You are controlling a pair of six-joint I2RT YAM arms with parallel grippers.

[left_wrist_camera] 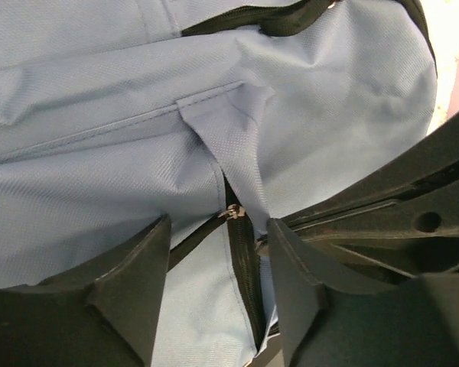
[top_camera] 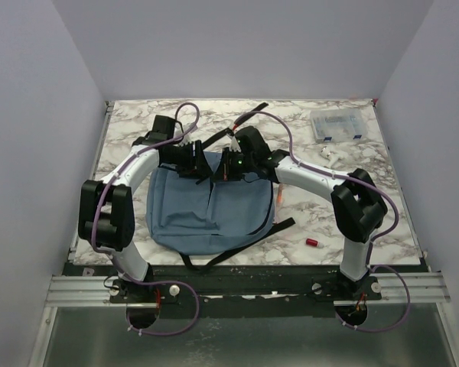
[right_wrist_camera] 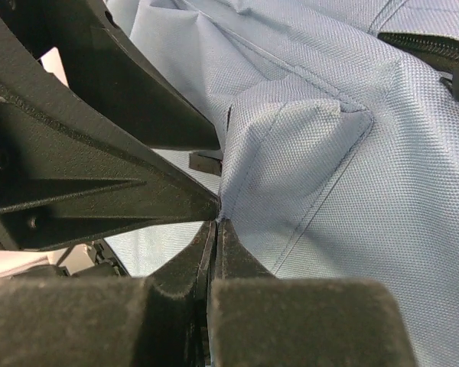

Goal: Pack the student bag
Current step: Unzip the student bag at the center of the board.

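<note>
The slate-blue student bag (top_camera: 206, 210) lies flat in the middle of the table, black straps trailing out. Both grippers meet at its top edge. My left gripper (left_wrist_camera: 214, 267) is open, its fingers (left_wrist_camera: 130, 290) straddling the dark zipper and its metal slider (left_wrist_camera: 234, 212) without gripping them. My right gripper (right_wrist_camera: 216, 220) is shut on a pinched fold of the bag's fabric (right_wrist_camera: 291, 153) right beside the left gripper's black body (right_wrist_camera: 84, 138). In the top view the left gripper (top_camera: 195, 160) and right gripper (top_camera: 228, 164) nearly touch.
A small clear plastic box (top_camera: 338, 126) stands at the back right. A small white item (top_camera: 329, 153) lies near it. An orange pen (top_camera: 279, 195) lies beside the bag's right side, and a small red object (top_camera: 313, 242) near the front right.
</note>
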